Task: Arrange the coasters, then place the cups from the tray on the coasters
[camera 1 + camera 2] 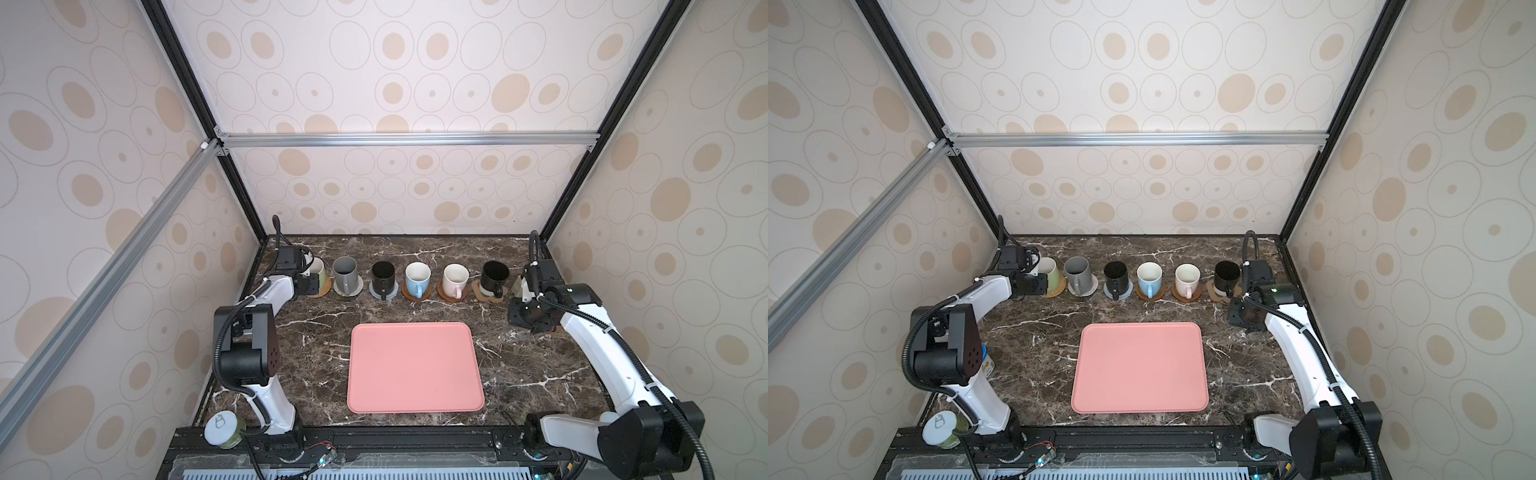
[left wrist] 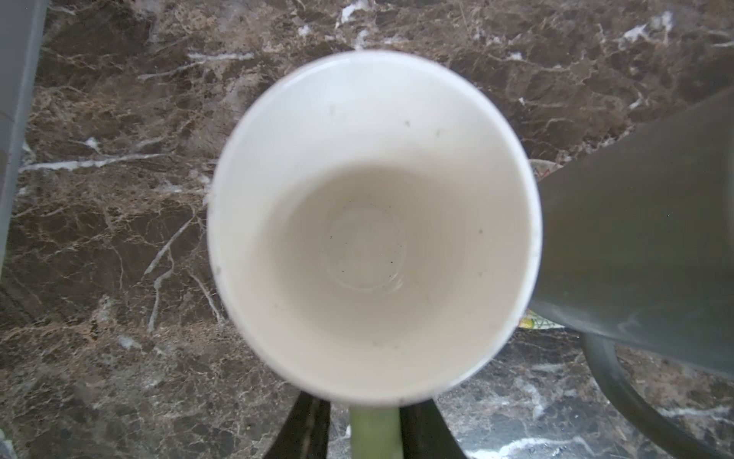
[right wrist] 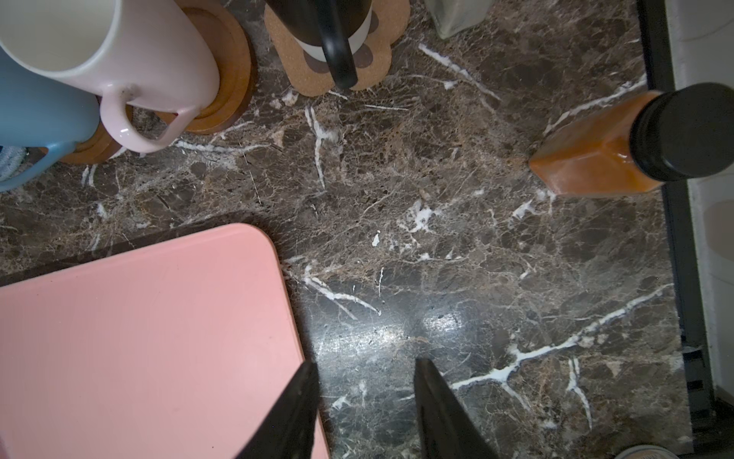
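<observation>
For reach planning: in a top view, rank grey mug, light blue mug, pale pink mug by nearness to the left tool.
1. grey mug, left side, near the left tool
2. light blue mug, mid-row
3. pale pink mug, right side

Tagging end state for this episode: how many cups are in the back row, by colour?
Pale green cup: 1
Grey cup: 1
Black cups: 2
Light blue cup: 1
Pale pink cup: 1
Total: 6, none on the tray.
</observation>
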{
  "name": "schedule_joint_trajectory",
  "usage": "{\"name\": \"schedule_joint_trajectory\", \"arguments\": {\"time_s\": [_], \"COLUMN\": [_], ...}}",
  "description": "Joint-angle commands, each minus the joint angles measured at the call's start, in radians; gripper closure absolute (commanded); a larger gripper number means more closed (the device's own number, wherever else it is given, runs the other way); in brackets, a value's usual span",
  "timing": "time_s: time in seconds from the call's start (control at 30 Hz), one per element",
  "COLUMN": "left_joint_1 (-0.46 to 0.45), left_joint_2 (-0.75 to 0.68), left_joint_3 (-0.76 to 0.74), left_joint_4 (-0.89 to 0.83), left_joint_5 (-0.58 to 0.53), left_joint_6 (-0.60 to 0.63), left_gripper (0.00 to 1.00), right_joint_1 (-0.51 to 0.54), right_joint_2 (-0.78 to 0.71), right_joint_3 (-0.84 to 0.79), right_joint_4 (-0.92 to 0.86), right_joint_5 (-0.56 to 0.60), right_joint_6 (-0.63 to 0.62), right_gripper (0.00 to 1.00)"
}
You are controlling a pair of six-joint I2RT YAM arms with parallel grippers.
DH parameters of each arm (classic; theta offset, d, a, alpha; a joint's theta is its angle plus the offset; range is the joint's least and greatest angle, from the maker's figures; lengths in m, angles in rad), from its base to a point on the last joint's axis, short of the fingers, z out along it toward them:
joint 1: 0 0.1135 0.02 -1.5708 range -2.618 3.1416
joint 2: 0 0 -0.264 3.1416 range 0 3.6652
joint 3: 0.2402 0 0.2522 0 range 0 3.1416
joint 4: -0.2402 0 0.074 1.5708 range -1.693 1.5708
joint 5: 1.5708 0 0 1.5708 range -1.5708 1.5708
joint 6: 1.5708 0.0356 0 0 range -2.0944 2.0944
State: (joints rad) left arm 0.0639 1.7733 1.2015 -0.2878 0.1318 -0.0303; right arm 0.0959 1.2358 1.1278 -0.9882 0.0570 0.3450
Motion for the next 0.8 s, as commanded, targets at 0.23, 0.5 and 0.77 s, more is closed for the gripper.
{"name": "schedule_joint_trajectory", "arguments": {"time_s": [0.23, 0.5, 0.77], "left_joint_1": [0.01, 0.011, 0.011], "left_joint_2": [-0.063, -0.183, -0.347], "left_joint_3": [-0.005, -0.109, -0.242], "left_joint_4": [0.016, 0.073, 0.191], "left_joint_5": [-0.018, 0.017, 0.069], "left_joint_6": [0.018, -0.032, -0.095], "left_gripper": [0.49, 0.38, 0.27], "right_joint_1": [-0.006, -0.007, -0.008], "right_joint_2": [-0.033, -0.051, -0.107], "right_joint_3": [-0.016, -0.02, -0.076], "right_joint_4": [-0.022, 0.008, 0.153], "right_joint_5": [0.024, 0.053, 0.077], "right_joint_6": [0.01, -0.006, -0.032], "right_gripper": [0.57, 0.57, 0.55]}}
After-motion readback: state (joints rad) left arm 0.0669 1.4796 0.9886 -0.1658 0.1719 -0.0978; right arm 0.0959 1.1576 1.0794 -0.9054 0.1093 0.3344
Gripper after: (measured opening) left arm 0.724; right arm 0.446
